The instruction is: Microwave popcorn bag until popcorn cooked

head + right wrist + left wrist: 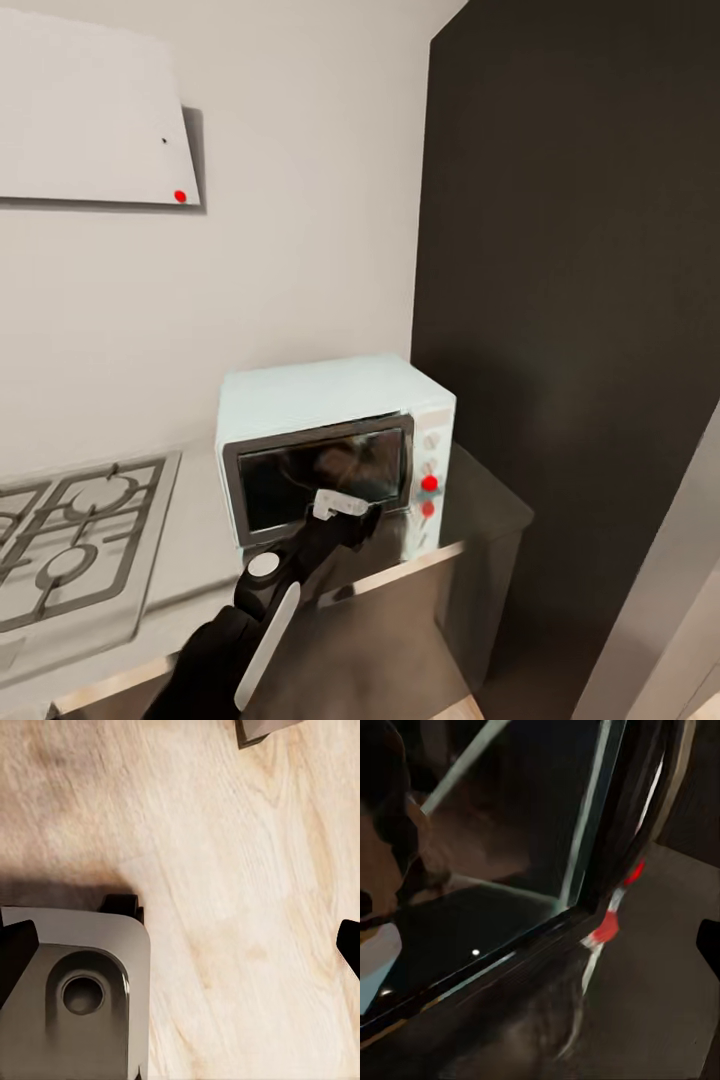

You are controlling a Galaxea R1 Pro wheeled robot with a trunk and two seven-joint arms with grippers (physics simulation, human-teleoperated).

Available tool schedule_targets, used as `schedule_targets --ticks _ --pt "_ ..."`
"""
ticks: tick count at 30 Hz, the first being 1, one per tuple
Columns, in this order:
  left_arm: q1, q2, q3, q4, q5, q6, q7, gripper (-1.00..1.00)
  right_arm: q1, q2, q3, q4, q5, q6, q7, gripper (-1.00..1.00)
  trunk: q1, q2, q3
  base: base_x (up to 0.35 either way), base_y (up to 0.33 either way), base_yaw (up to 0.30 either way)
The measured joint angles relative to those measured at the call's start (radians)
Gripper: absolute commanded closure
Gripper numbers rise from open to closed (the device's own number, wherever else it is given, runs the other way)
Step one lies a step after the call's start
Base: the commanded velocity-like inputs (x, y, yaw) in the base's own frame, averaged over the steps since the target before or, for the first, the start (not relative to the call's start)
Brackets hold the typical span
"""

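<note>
My left gripper (340,507) sits at the microwave (330,450) door's lower edge, jaws' state unclear; a slip could shove it along the tabletop (480,500).

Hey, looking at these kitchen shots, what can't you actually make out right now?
- Inside of the microwave: head view, dark reflective door glass hides it, so no bag is visible.
- Left claw: head view, too small against the door to tell open or shut.
- Right claw: right wrist view, tips cut off at the edges above the wooden floor.
</note>
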Motion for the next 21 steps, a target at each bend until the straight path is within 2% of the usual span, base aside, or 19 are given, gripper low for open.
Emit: schedule_targets --ticks 3,8,13,15,18,19,21 --pt "0.003 0.000 -0.003 0.001 0.008 -0.044 -0.008 -1.00 0.000 0.000 0.000 0.000 0.000 -0.001 0.000 -1.00 0.000 0.000 0.000 0.246 0.000 0.000" --pt "0.000 0.000 -0.096 0.003 0.003 -0.060 -0.005 -1.00 0.000 0.000 0.000 0.000 0.001 0.000 0.000 -1.00 0.000 0.000 0.000 0.198 0.000 0.000" --pt "0.000 0.000 -0.111 0.001 0.005 -0.058 0.005 -1.00 0.000 -0.001 0.000 0.000 0.001 0.000 0.000 -1.00 0.001 0.000 0.000 -0.027 0.000 0.000" --pt "0.000 0.000 -0.083 -0.002 0.007 -0.056 0.012 -1.00 0.000 -0.001 0.000 0.000 0.002 0.000 0.000 -1.00 0.001 0.000 0.000 -0.269 0.000 0.000" --pt "0.000 0.000 -0.013 -0.003 0.010 -0.054 0.013 -1.00 0.000 -0.001 0.000 0.000 0.002 0.000 0.001 -1.00 0.001 0.000 0.000 -0.332 0.000 0.000" --pt "0.000 0.000 0.000 -0.003 0.001 -0.055 0.017 -1.00 0.000 -0.002 0.000 0.000 0.002 0.000 0.001 -1.00 0.001 0.000 0.000 -0.343 0.000 0.000" --pt "0.000 0.000 -0.001 -0.004 0.001 -0.055 0.017 -1.00 0.000 -0.002 0.000 0.000 0.002 -0.001 0.000 -1.00 0.001 0.000 0.000 -0.344 0.000 0.000"
